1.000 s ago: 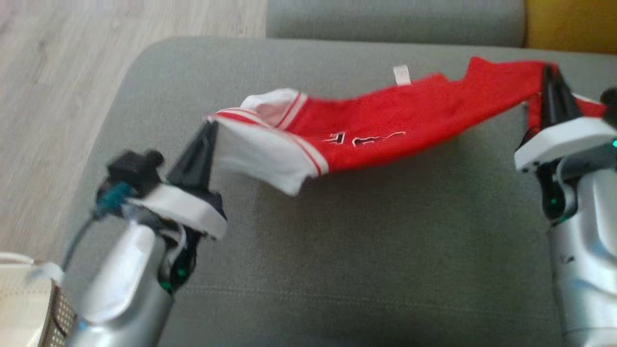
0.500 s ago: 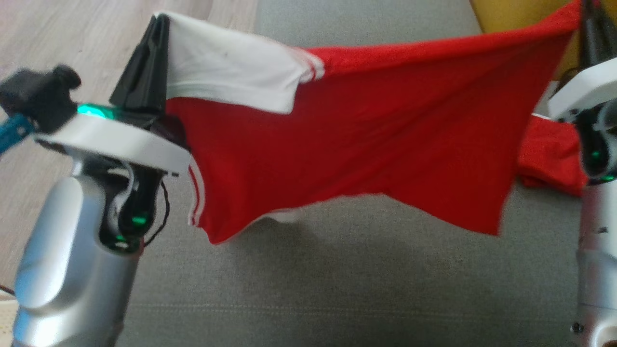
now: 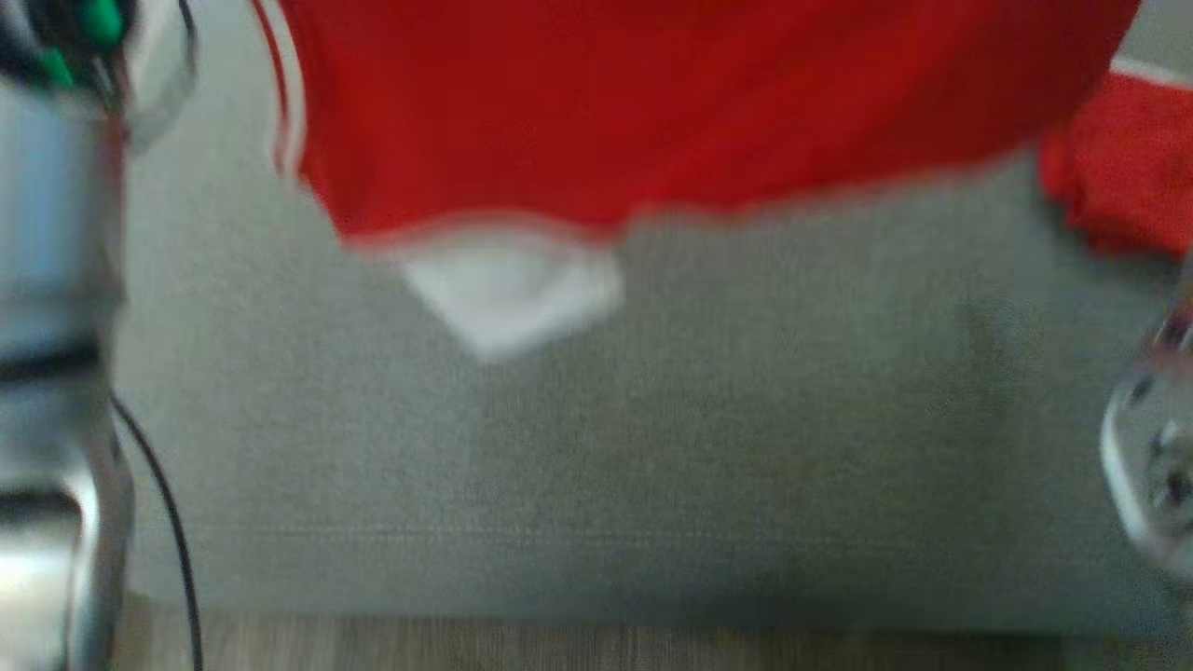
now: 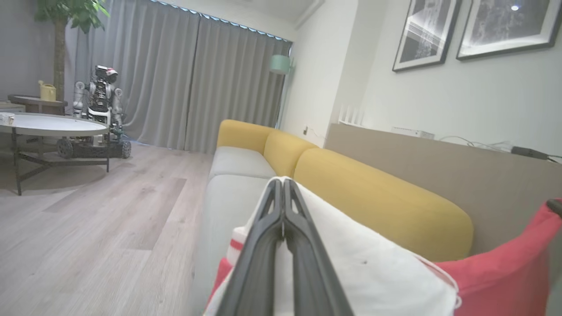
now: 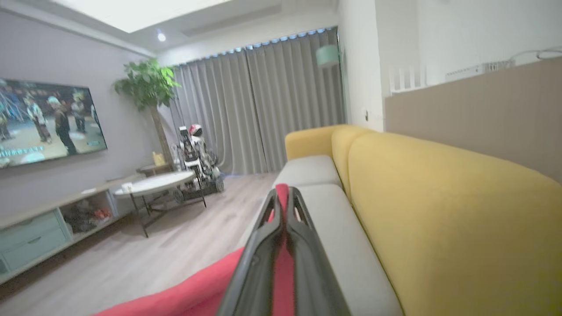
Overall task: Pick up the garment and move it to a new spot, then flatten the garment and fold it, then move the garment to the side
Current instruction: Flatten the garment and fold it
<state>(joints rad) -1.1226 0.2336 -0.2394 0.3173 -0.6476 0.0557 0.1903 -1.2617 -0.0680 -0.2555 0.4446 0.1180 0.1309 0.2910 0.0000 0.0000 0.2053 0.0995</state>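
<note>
Red jersey with white trim hung in the air over the grey sofa seat, spread wide across the top of the blurred head view. Its lower hem was raised off the cushion. A white sleeve flap dangled below the hem, left of centre. A separate bunched red garment lay on the seat at the right. Left gripper: fingers pressed together, pinching white sleeve cloth, which bulged out on both sides of them, with red cloth running off to the right. Right gripper: fingers closed, with a strip of red cloth caught between them up to the tips. Silver left forearm stood at the left edge of the head view, a black cable beside it; right arm was a blur at the right edge. Yellow backrest ran behind the seat. Wooden floor showed along the seat's near edge. Farther off, another robot stood beside a round table, before grey curtains.
</note>
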